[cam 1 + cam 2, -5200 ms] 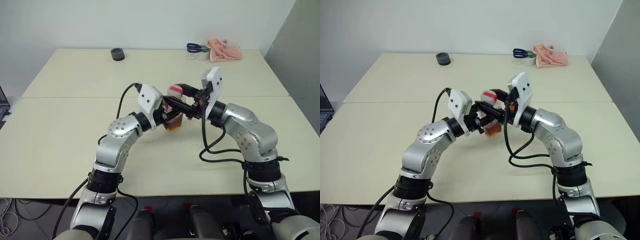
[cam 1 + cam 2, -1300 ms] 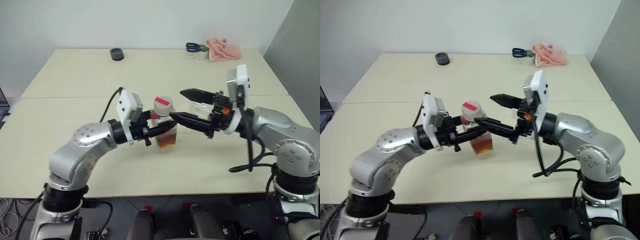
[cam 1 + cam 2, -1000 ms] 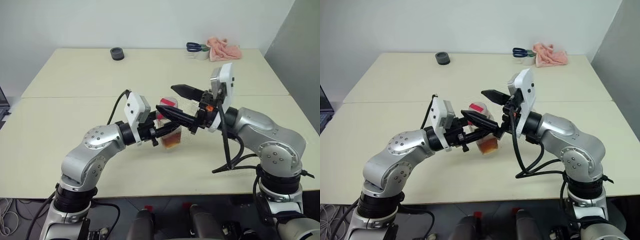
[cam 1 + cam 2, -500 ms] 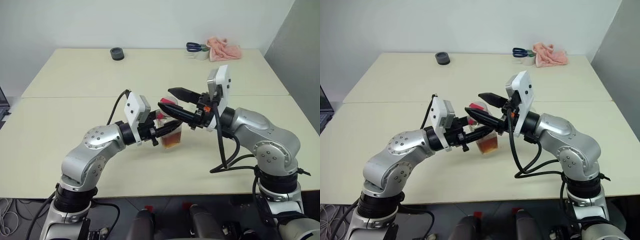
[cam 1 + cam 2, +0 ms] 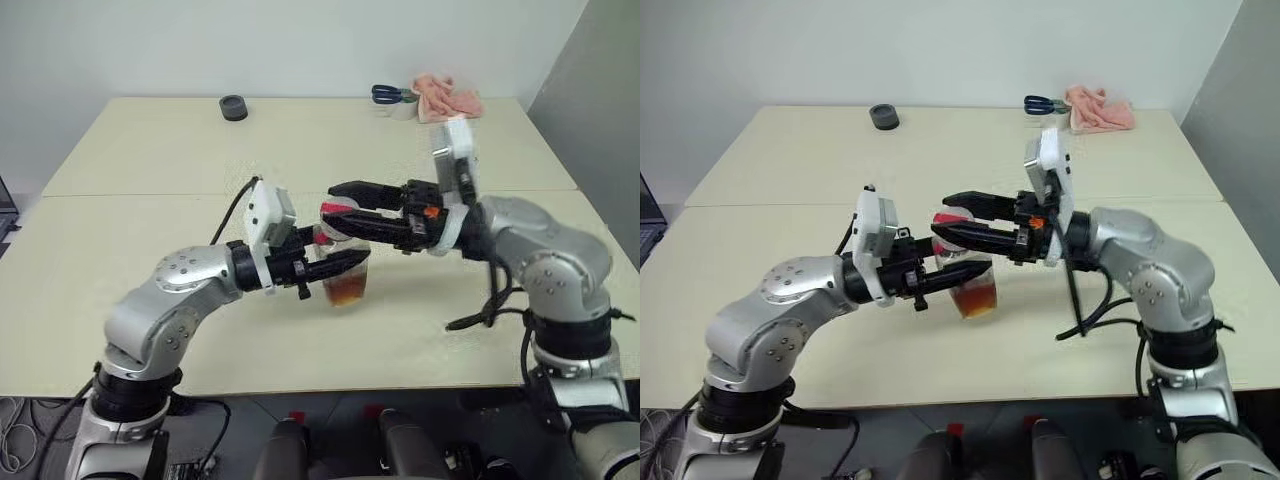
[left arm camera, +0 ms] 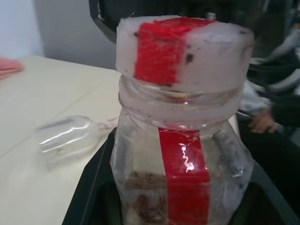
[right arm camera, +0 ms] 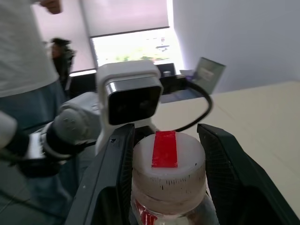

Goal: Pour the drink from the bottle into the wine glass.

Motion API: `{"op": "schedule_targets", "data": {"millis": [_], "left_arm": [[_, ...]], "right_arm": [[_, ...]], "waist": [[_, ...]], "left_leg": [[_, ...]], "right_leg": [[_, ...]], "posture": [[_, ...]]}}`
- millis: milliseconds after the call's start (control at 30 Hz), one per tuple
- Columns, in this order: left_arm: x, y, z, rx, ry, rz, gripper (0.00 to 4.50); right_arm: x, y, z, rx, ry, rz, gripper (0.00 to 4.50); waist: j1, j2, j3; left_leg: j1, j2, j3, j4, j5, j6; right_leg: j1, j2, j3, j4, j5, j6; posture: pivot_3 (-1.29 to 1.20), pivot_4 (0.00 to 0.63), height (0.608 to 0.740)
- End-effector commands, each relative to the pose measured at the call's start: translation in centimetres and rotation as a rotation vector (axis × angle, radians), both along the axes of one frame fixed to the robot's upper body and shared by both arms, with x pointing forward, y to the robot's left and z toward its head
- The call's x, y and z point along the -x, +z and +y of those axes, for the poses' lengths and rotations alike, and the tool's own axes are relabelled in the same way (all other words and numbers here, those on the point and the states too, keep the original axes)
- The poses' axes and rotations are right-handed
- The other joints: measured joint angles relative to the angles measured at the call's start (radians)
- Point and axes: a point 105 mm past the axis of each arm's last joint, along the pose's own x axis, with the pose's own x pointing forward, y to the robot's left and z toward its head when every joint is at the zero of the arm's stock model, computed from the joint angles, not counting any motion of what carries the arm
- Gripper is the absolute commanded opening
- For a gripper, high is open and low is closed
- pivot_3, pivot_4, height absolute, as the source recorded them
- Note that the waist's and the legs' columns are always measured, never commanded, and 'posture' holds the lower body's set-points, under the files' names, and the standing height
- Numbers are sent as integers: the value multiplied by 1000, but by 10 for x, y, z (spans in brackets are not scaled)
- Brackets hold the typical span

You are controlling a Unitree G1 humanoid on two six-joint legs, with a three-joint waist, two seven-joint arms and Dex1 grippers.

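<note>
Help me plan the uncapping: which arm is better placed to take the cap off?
Right. Its gripper fingers flank the cap, while the left gripper clamps the bottle body.

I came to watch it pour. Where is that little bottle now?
The bottle is in mid-table in the head views, held upright by the left gripper, with the right gripper around its cap.

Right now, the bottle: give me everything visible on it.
The bottle is small, clear, plastic-looking and wide-mouthed, with a red stripe down its side and a whitish cap crossed by red tape. A little amber drink sits at the bottom. It is upright, lifted off the table. The left gripper is shut on its body; the right gripper has a finger on either side of the cap, which is still on.
</note>
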Motion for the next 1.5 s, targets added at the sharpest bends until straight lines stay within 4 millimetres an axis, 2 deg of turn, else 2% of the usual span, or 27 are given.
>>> {"op": "schedule_targets", "data": {"millis": [33, 167, 300, 567, 900, 1100, 1167, 1233, 1300, 1500], "left_arm": [[23, 19, 0, 21, -119, -34, 1922], [32, 22, 0, -5, -180, -27, 1922], [25, 25, 3, -24, -175, -44, 1922], [14, 23, 7, -22, -131, -52, 1922], [-1, 23, 8, 10, -46, -76, 1922], [-13, 24, 5, 51, 43, -109, 1922], [-14, 22, 5, 43, 62, -121, 1922], [-16, 21, 5, 37, 83, -133, 1922], [-16, 20, 5, 45, 101, -129, 1922], [-17, 20, 5, 78, 139, -118, 1922]], "right_arm": [[6, 8, -3, 22, 107, -24, 1784], [7, 13, -6, 39, 159, -15, 1784], [5, 14, -5, 44, 160, -23, 1784], [7, 14, -12, 40, 103, -17, 4484], [6, 21, -11, -16, 17, 8, 4484], [9, 16, -4, -47, -20, 31, 4484], [7, 12, -2, -43, -66, 14, 4484], [-6, 8, -1, -50, -202, -44, 4484], [-11, 8, -1, -75, -277, -60, 4484], [-11, 9, -1, -115, -381, -92, 4484]], "waist": [[0, 0, 0], [1, 0, 0], [2, 0, 0], [2, 0, 0], [2, 0, 0], [2, 0, 0], [3, 0, 0], [2, 0, 0], [2, 0, 0], [3, 0, 0]], "left_leg": [[0, 0, 0, 0, 0, 0], [0, 0, 0, 0, 0, 0], [0, 0, 0, 1, 0, 0], [0, 0, 0, 0, 0, 0], [0, 0, 0, 1, 0, 0], [-1, 0, 0, 1, 0, 0], [-1, 0, 0, 1, 0, 0], [-1, 0, 0, 1, 0, 0], [-1, 0, 0, 1, 0, 0], [-1, 0, 0, 1, 0, 0]], "right_leg": [[0, 0, 0, 0, 0, 0], [0, 0, 0, 0, 0, 0], [0, 0, 0, 0, 0, 0], [0, 0, 0, 0, 0, 0], [0, 0, 0, 0, 0, 0], [0, -1, 0, 0, 0, 0], [0, -1, 0, 0, 0, 0], [0, -1, 0, 0, 0, 0], [0, -1, 0, 0, 0, 0], [0, -1, 0, 0, 0, 0]], "posture": [[0, 150, 740], [0, 150, 740], [0, 150, 740], [0, 150, 740], [0, 150, 740], [0, 150, 740], [0, 150, 740], [0, 150, 740], [0, 150, 740], [0, 150, 740]]}}
